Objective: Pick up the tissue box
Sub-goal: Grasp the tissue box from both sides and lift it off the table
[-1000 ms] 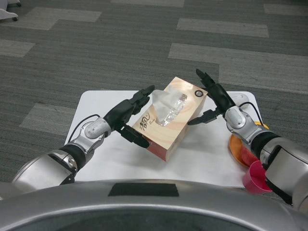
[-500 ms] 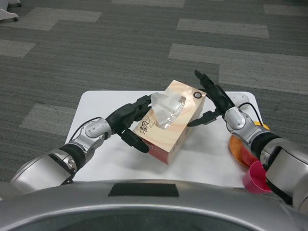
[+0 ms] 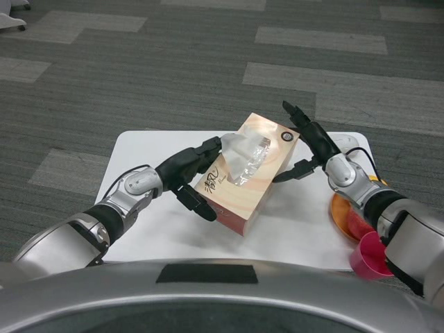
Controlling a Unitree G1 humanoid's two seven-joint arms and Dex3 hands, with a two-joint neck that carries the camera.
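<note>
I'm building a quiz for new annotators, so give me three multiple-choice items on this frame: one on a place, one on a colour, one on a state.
1. Where is the pink cup?
A. near the table's right front corner
B. on the tissue box
C. in the left robot hand

2. What colour is the table?
A. black
B. white
C. green

3. How is the tissue box handled?
A. it lies untouched
B. one robot hand alone holds it
C. a robot hand presses each side

Key: 1 A, it shows beside the orange plate. 2 B, the bare top is white. 3 C, the left robot hand and the right robot hand flank it.
</note>
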